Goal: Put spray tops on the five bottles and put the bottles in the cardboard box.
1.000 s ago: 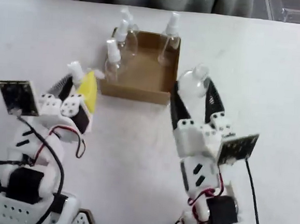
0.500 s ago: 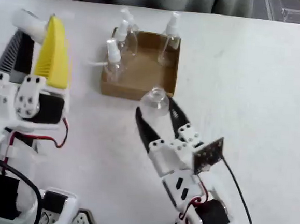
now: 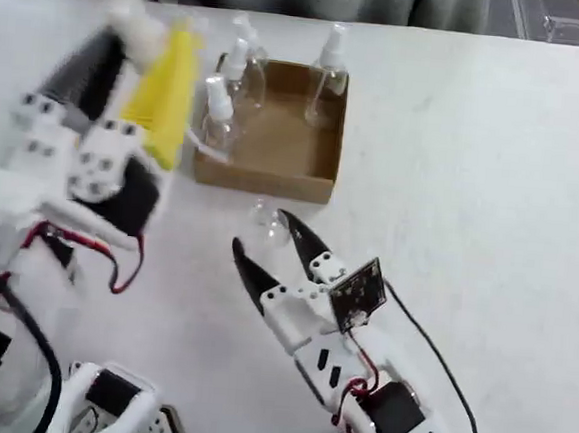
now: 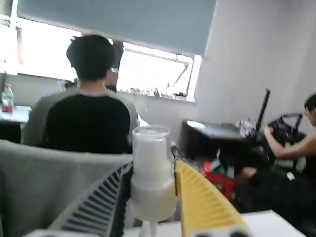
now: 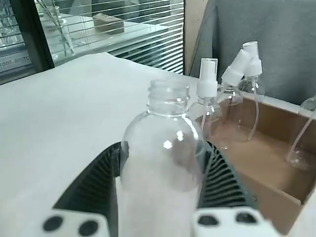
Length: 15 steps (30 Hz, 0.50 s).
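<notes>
Left tool (image 4: 152, 170) tight around a spray top (image 4: 150, 148), right tool (image 5: 164, 148) tight around an open-necked bottle (image 5: 160, 177) near the cardboard box (image 3: 262, 179).

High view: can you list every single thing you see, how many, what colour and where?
table: one, white, under everything
cardboard box: one, brown, on the table's far middle
capped bottles: four, clear with white tops, standing in the cardboard box
open bottle: one, clear, no top, just in front of the box's near side
spray top: one, white, raised to the left of the box
left hand: one, black and yellow fingers, shut on the spray top
right hand: one, black fingers, shut on the open bottle
</notes>
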Motion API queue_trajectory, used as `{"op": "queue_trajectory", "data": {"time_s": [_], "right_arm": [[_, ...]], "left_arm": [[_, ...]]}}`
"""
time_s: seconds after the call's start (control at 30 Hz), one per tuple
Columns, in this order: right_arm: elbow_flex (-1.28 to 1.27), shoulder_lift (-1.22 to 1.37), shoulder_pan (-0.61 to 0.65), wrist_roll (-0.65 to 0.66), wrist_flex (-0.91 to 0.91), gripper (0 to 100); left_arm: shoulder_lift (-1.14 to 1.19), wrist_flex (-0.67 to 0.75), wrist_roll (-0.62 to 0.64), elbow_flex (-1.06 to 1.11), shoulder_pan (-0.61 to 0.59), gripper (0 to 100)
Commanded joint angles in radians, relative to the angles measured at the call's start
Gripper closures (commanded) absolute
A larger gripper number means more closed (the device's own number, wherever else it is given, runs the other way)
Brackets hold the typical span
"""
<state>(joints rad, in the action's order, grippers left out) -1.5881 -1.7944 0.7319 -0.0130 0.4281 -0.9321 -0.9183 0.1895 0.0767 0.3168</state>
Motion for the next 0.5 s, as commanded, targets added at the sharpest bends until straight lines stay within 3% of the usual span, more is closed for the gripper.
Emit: {"op": "queue_trajectory", "data": {"time_s": [0.0, 0.13, 0.47], "right_arm": [[0.011, -0.01, 0.007, 0.012, 0.005, 98.4], [-0.005, -0.01, 0.007, 0.012, 0.005, 98.4], [-0.043, -0.01, 0.062, 0.012, -0.001, 98.4]], "left_arm": [[0.031, -0.069, -0.014, -0.052, 0.064, 98], [0.036, -0.094, -0.014, -0.035, 0.071, 98], [0.064, 0.018, -0.014, 0.126, 0.091, 98]]}}
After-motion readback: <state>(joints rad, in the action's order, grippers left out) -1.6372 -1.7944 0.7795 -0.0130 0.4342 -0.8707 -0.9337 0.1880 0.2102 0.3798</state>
